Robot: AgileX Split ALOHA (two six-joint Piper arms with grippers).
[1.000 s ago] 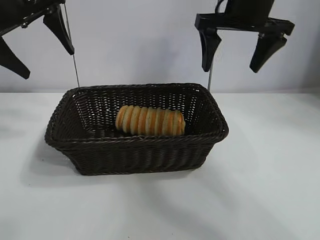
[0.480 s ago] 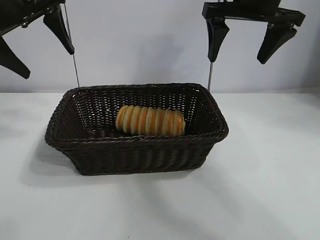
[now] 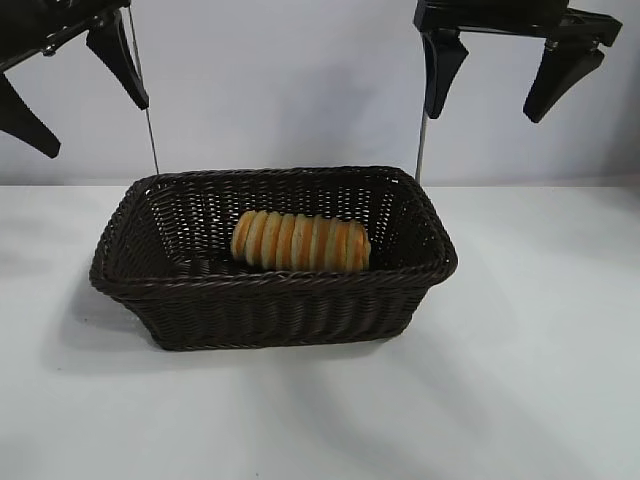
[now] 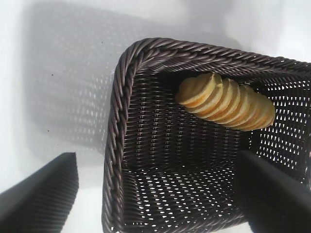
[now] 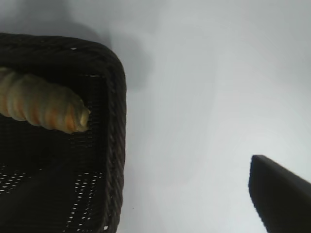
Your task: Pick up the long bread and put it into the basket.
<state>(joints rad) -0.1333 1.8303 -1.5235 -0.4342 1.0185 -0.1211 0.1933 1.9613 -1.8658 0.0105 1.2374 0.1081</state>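
Note:
The long bread (image 3: 300,242), golden-tan with orange-brown stripes, lies on its side inside the dark brown wicker basket (image 3: 270,285) at the table's middle. It also shows in the left wrist view (image 4: 226,101) and in the right wrist view (image 5: 43,104), resting on the basket floor near a long wall. My right gripper (image 3: 505,112) is open and empty, high above the basket's back right corner. My left gripper (image 3: 95,128) is open and empty, high at the upper left. Neither touches the bread or the basket (image 4: 114,145).
The basket (image 5: 116,145) stands on a white table (image 3: 520,380) before a pale wall. Two thin metal rods (image 3: 150,120) rise behind the basket.
My right gripper has risen and shifted slightly right, away from the basket. The bread, the basket and the left gripper have not moved.

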